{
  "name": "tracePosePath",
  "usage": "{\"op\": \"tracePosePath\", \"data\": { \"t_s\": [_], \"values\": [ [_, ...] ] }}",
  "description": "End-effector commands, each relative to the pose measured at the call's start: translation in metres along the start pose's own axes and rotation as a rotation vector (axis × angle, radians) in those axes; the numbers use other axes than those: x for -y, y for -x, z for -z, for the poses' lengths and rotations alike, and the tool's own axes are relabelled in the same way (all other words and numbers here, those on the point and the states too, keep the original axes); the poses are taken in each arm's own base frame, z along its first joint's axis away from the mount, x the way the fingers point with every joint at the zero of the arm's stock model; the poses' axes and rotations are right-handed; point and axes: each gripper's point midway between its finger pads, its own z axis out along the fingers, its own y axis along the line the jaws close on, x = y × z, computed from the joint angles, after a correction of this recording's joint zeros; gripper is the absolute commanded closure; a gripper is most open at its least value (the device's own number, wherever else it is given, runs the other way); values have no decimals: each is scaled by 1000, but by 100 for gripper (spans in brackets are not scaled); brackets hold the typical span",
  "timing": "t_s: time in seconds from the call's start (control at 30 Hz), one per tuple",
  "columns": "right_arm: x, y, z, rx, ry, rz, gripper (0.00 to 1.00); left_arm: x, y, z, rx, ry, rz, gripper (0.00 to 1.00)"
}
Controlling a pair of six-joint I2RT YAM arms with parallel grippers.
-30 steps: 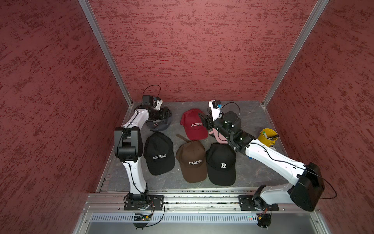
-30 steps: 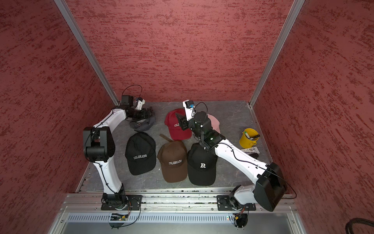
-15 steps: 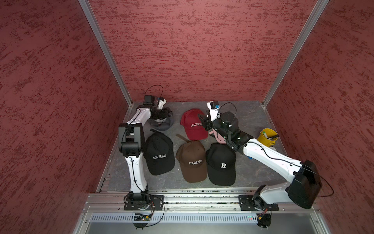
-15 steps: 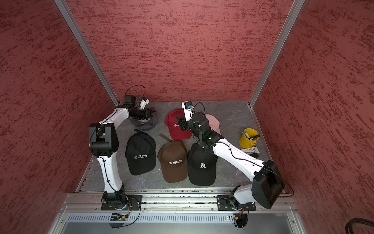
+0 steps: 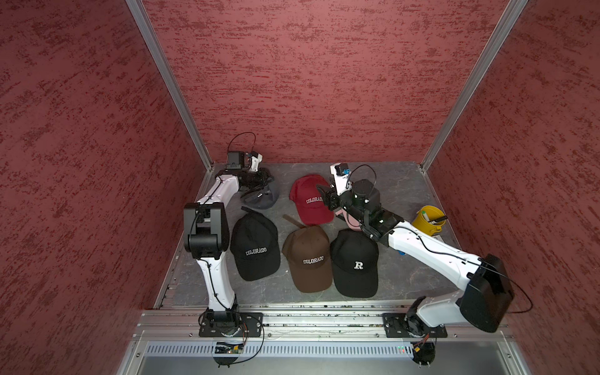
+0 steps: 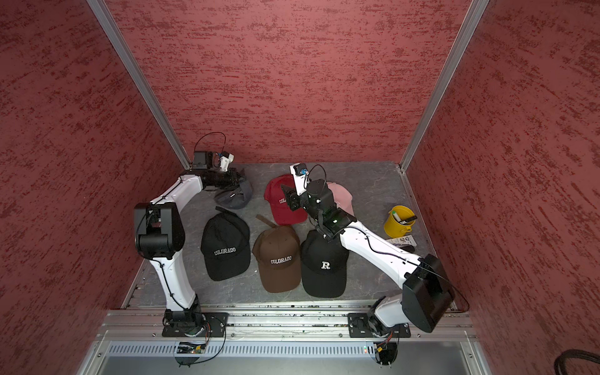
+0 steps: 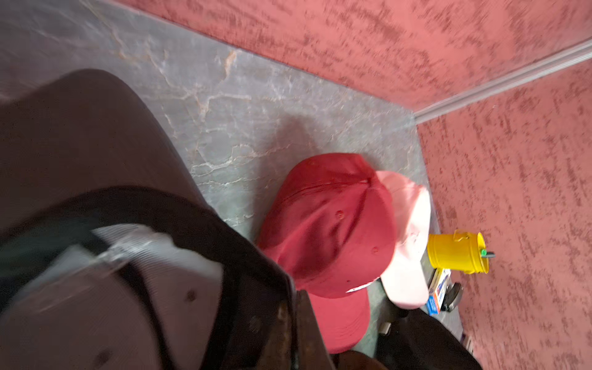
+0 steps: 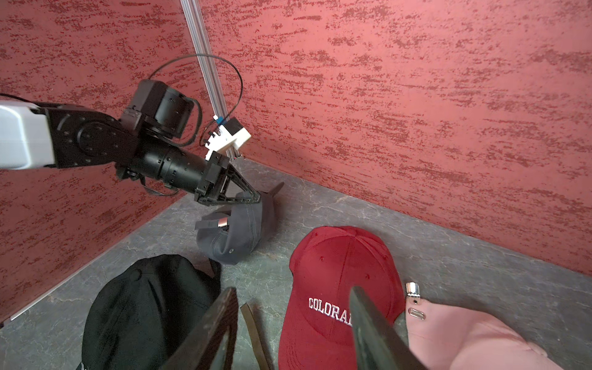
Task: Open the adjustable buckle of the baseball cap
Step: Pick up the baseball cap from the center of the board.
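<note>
The left hand (image 8: pixel 254 200) is pinching shut on the grey baseball cap (image 8: pixel 238 234) in the desk's (image 8: pixel 336 217) far left corner, and should be holding firm, keeping the buckle (image 8: pixel 222 222) exposed for the half-open, empty right hand (image 8: pixel 292 290)

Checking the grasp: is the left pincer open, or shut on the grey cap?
Shut: the left pincer pinches the grey cap by its raised edge.

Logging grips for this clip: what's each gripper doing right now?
Left gripper: closed on the grey cap at its edge.
Right gripper: open, empty, near the red Colorado cap.
</note>
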Motion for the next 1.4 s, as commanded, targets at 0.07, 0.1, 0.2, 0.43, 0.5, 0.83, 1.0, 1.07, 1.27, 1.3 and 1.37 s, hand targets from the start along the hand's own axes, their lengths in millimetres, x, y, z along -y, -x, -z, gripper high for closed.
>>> {"op": "tracePosePath", "data": {
  "t_s": [0.07, 0.1, 0.2, 0.43, 0.5, 0.83, 1.0, 1.07, 1.27, 1.3, 1.37],
  "values": [
    [-8, 31, 11, 72, 85, 24, 44, 71, 43, 40, 218, 41, -90, 100],
    [-11, 34, 11, 71, 100, 28, 44, 81, 46, 46, 244, 52, -96, 100],
    [-15, 41, 19, 79, 141, 30, 44, 107, 51, 65, 330, 107, -108, 100],
    [-24, 33, 49, 85, 209, 47, 43, 155, 40, 96, 519, 191, 29, 100],
    [-26, 23, 56, 77, 224, 49, 42, 168, 31, 105, 577, 209, 88, 100],
    [-29, -2, 74, 120, 264, 47, 39, 199, -7, 133, 795, 319, 272, 100],
    [-32, 0, 68, 137, 277, -5, 36, 210, -17, 138, 829, 324, 329, 100],
    [-35, 0, 65, 145, 281, 13, 36, 210, -22, 141, 851, 337, 351, 100],
    [-40, -8, 53, 130, 241, 46, 35, 216, -24, 149, 880, 322, 407, 100],
    [-40, -7, 51, 135, 237, 41, 35, 218, -24, 150, 882, 315, 407, 100],
    [-43, -3, 48, 150, 238, 31, 35, 220, -25, 153, 886, 310, 405, 100]
  ]
}}
